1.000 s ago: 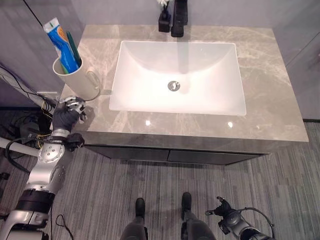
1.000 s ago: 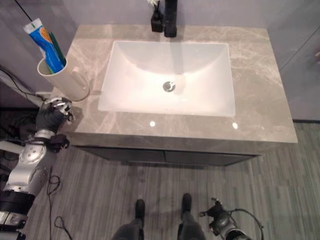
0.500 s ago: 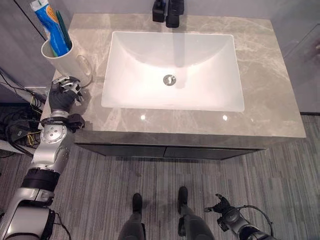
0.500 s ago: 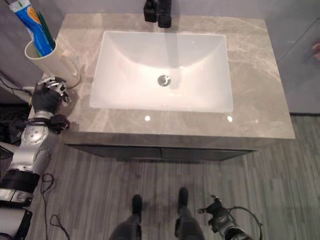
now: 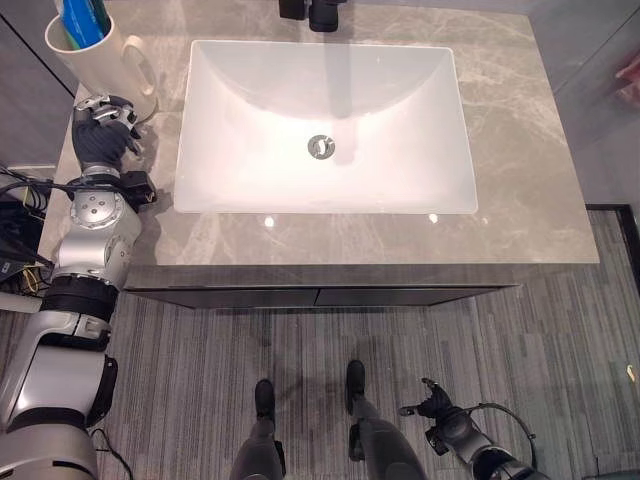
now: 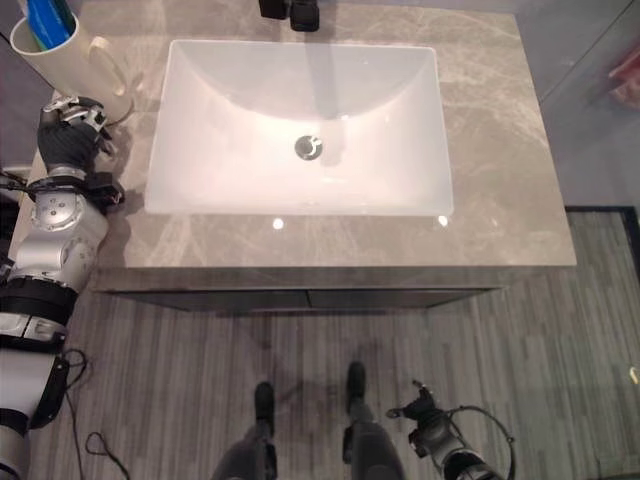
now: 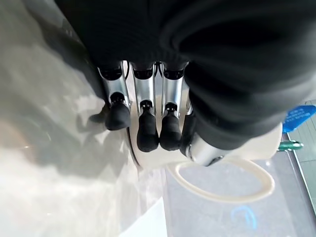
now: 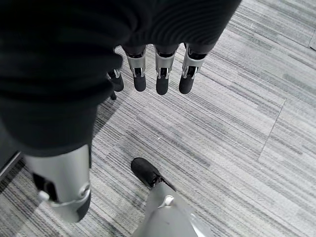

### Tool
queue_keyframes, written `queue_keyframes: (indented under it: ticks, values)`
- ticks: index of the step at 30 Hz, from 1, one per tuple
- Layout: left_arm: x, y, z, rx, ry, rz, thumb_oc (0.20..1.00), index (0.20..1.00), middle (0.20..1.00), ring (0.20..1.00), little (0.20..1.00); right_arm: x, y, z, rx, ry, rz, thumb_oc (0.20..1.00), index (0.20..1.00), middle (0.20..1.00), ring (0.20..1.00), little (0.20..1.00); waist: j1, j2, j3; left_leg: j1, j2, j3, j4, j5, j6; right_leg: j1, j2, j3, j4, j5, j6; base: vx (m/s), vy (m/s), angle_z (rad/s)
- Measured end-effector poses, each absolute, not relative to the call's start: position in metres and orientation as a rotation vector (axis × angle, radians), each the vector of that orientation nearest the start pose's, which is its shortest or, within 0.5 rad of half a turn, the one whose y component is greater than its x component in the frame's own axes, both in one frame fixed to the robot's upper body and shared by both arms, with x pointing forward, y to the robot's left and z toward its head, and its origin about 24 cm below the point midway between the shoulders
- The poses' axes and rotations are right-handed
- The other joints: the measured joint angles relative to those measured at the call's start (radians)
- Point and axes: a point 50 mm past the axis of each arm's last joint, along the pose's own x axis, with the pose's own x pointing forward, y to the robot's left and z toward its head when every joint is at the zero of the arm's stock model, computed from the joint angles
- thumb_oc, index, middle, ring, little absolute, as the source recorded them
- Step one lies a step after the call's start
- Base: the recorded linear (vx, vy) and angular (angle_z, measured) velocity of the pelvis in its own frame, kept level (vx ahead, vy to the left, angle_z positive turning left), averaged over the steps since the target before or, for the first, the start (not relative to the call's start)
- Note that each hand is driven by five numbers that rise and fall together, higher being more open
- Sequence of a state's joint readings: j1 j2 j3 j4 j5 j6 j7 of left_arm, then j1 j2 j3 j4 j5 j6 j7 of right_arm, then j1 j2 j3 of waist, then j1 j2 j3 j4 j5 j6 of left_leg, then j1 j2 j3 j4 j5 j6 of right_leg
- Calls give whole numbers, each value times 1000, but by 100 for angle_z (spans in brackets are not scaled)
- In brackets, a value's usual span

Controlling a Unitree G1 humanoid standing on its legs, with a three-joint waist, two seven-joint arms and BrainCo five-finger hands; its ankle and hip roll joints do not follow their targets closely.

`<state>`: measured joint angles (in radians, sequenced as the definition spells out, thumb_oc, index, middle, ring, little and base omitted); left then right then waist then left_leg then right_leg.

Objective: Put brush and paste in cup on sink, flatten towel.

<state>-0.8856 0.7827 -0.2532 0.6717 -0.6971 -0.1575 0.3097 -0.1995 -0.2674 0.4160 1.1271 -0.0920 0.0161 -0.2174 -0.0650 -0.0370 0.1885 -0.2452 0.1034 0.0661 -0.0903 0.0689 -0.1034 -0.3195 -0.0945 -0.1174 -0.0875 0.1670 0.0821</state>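
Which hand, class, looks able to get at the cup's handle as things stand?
Probably the left hand: it sits beside the cup, with nothing between its fingers and the handle. The right hand hangs low over the floor.

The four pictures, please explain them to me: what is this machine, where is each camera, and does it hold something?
This is a two-legged robot with two arms and hands. The two wide pictures come from its head, looking down on a grey marble counter with a white sink and a black tap. A cream cup with a handle stands at the counter's back left corner and holds a blue tube of paste. The left hand rests beside the cup, its fingers relaxed, holding nothing. The close pictures come from wrist cameras. The right hand hangs low over the floor, also holding nothing.
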Motion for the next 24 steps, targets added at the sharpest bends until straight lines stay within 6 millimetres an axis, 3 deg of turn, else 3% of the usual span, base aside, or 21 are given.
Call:
queue_keyframes:
  ticks: [6,12,16,19,20,24]
  values:
    - [371,295,252,67,-406,412,200,200,200,200,200,187,-212,-128,-700,888,74,1000,1000,1000,1000,1000,-4,-4,-1,-24,2,5,0,2,-3,-31,4,9,0,6,-2,3,5,-5]
    - [367,292,251,70,-419,408,200,200,200,200,200,189,-210,-127,-698,878,76,1000,1000,1000,1000,1000,-1,-4,-2,-17,8,25,0,2,-3,-31,10,22,0,7,-3,8,-16,-6]
    - [352,280,236,75,-443,333,200,200,200,200,200,193,-208,-125,-692,856,78,1000,1000,1000,1000,1000,-1,-4,-2,0,9,30,0,2,-3,-19,11,28,0,9,-7,9,-28,-7]
    - [322,271,205,17,-451,257,200,200,200,200,200,188,-211,-127,-685,868,70,1000,1000,1000,1000,1000,0,-4,-1,50,12,38,-1,2,-3,25,13,26,0,7,-7,6,-24,-6]
    - [320,269,195,15,-424,248,200,200,200,200,200,187,-212,-127,-687,874,68,1000,1000,1000,1000,1000,16,-4,-1,64,14,39,-1,1,-4,43,15,23,0,1,-6,13,-45,0]
    - [294,283,170,-16,-389,279,200,200,200,200,200,183,-217,-128,-657,887,45,1000,1000,1000,1000,1000,43,-4,-2,84,23,38,-1,-2,-11,60,23,23,-6,-3,-9,8,-42,0]
